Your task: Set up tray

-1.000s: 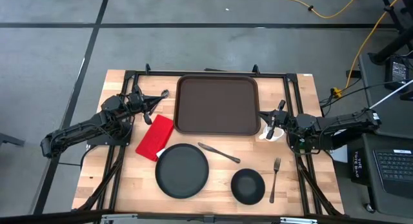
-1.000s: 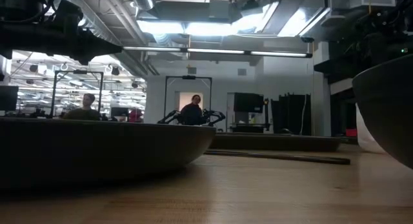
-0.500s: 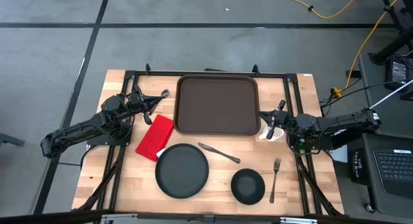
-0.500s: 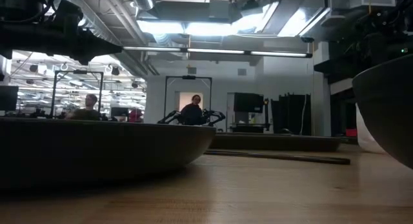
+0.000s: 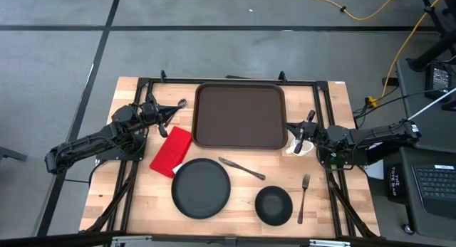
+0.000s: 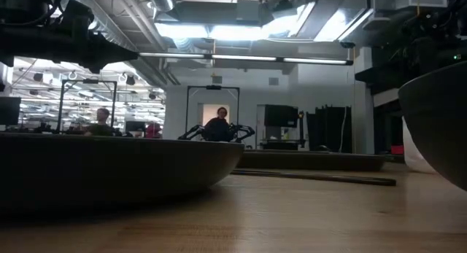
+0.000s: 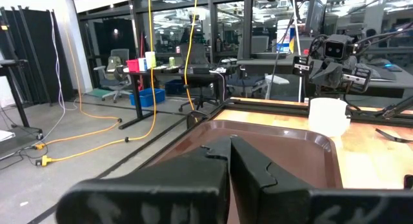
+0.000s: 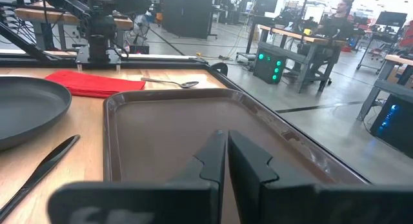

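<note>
Centrally, brown tray (image 5: 240, 116) on desk (image 5: 142, 197), left hand (image 5: 169, 113) closed beside it, right hand (image 5: 299, 137) closed opposite

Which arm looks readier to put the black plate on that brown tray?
Probably the left: its gripper sits on the plate's side of the tray, while the right gripper waits across it.

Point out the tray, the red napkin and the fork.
tray (image 5: 240, 115), high view, bare middle of its floor.
red napkin (image 5: 172, 151), high view, centre of the fold.
fork (image 5: 303, 198), high view, mid-handle.
</note>
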You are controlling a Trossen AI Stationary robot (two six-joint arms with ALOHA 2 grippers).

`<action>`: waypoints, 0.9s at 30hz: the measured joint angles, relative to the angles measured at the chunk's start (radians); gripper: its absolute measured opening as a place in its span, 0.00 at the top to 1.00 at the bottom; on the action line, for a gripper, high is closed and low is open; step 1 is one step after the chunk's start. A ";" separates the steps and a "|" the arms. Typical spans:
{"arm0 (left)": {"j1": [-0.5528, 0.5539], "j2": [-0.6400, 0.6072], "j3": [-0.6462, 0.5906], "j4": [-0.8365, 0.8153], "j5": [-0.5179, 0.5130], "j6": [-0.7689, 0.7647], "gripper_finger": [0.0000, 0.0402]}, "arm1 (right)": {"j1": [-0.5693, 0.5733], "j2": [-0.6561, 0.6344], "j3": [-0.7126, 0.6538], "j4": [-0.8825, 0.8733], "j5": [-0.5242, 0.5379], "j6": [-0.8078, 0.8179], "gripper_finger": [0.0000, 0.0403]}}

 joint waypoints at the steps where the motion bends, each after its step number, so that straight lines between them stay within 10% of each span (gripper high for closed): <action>1: 0.000 0.000 0.000 0.000 0.000 0.000 0.99 | 0.000 0.000 0.000 0.000 0.000 0.000 0.94; 27: 0.000 0.000 0.000 -0.003 0.000 0.000 0.99 | 0.000 0.001 0.105 -0.029 0.001 0.076 0.98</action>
